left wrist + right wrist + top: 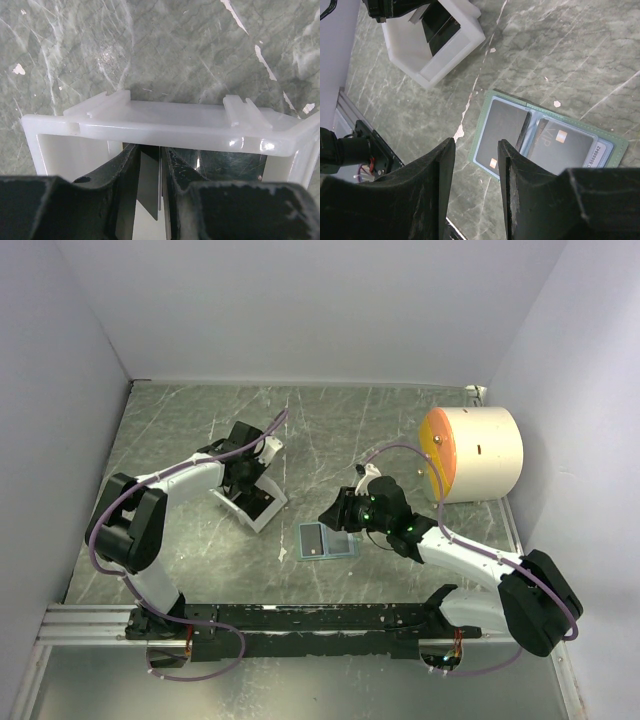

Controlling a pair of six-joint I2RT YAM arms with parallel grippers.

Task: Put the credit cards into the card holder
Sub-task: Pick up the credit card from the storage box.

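Note:
The card holder (pixel 327 540) lies open on the table, green edge and blue inside. In the right wrist view the card holder (pixel 490 102) holds two dark credit cards, one in the left pocket (pixel 502 131) and one in the right (pixel 565 147). My right gripper (pixel 476 143) hangs open and empty above the holder, also in the top view (pixel 332 516). My left gripper (pixel 248 478) reaches down into the white tray (pixel 262 512). In the left wrist view its jaws (pixel 150 152) stand close together around a dark credit card (pixel 149 182) standing on edge inside the tray (pixel 165 125).
A cream cylinder with an orange face (pixel 472 453) lies on its side at the back right. White walls close the table on three sides. A black rail (pixel 310 618) runs along the near edge. The tray with the left gripper also shows in the right wrist view (pixel 445 55).

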